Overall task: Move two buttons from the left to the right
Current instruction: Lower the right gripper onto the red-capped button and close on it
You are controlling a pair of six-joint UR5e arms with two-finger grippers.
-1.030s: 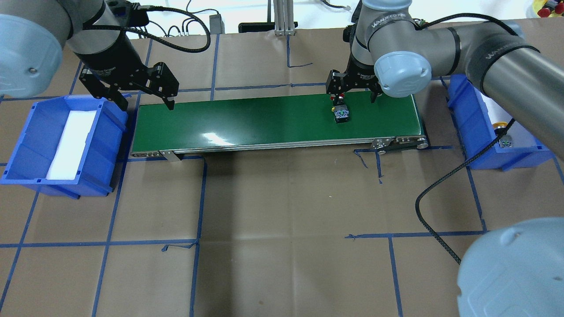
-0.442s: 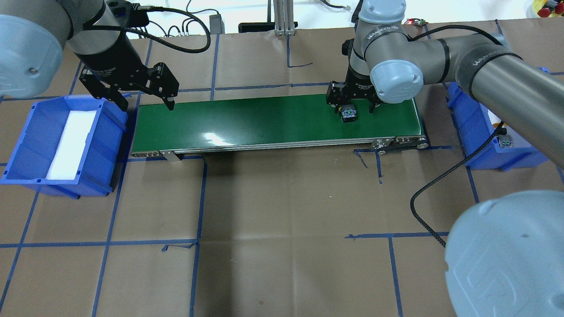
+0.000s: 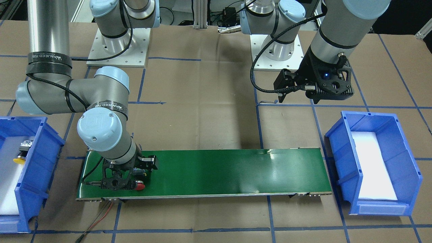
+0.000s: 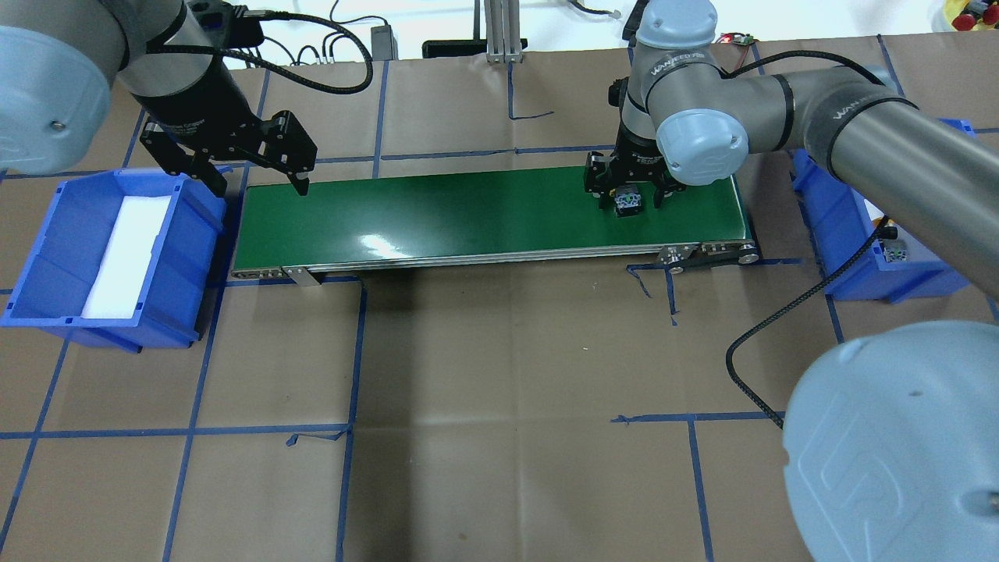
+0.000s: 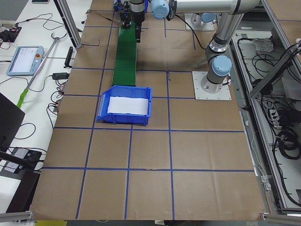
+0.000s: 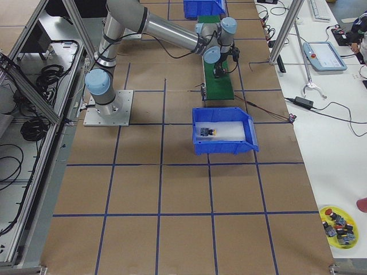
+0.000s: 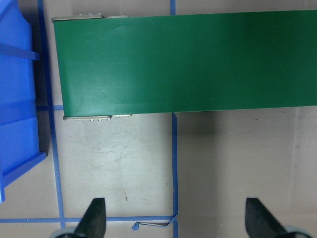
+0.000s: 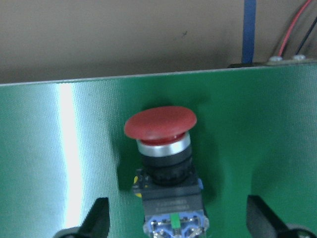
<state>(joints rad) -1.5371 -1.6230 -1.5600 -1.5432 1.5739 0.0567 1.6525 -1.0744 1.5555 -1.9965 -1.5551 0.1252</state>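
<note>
The red button [image 8: 166,163] lies on its side on the green conveyor belt [image 4: 468,211] near its right end, red cap pointing to the belt's far edge. It also shows in the overhead view [image 4: 627,203] and the front view [image 3: 139,186]. My right gripper [image 4: 631,197] is open and low over the belt, one finger on each side of the red button, with gaps to both fingers [image 8: 96,220]. The yellow button [image 3: 20,157] lies in the right blue bin [image 4: 839,226]. My left gripper [image 4: 257,186] is open and empty above the table on my side of the belt's left end.
The left blue bin [image 4: 47,234] holds only a white foam pad and stands just left of the belt. Red and black wires [image 3: 98,219] run off the belt's right end. A black cable [image 4: 780,312] hangs from my right arm over the table.
The red button has travelled right along the belt. My right gripper has followed it and come down around it. My left arm has not moved.
</note>
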